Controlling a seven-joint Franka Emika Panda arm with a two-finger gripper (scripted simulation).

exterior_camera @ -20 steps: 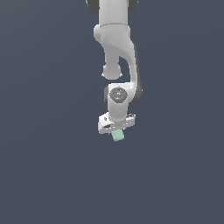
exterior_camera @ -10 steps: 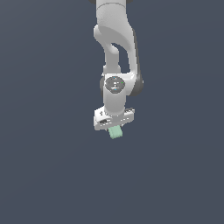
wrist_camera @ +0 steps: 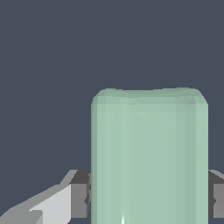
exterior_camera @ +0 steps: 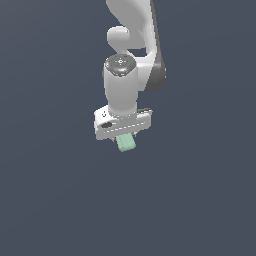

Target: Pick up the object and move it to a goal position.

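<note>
The object, a small pale mint-green block (exterior_camera: pixel 126 143), hangs from under my white gripper (exterior_camera: pixel 123 136) near the middle of the exterior view. The gripper points down and is shut on the block, whose lower end sticks out below the white hand. The fingers themselves are hidden behind the hand there. In the wrist view the block (wrist_camera: pixel 148 157) fills the middle, upright, with a dark finger pad (wrist_camera: pixel 80 199) against one side and another pad (wrist_camera: pixel 217 199) against the other.
A plain dark grey-blue surface (exterior_camera: pixel 55 200) fills the background in both views. The white arm (exterior_camera: pixel 131 30) rises to the top edge of the exterior view. No other object shows.
The arm and gripper have moved up in the exterior view with the block still held, and the wrist looms larger.
</note>
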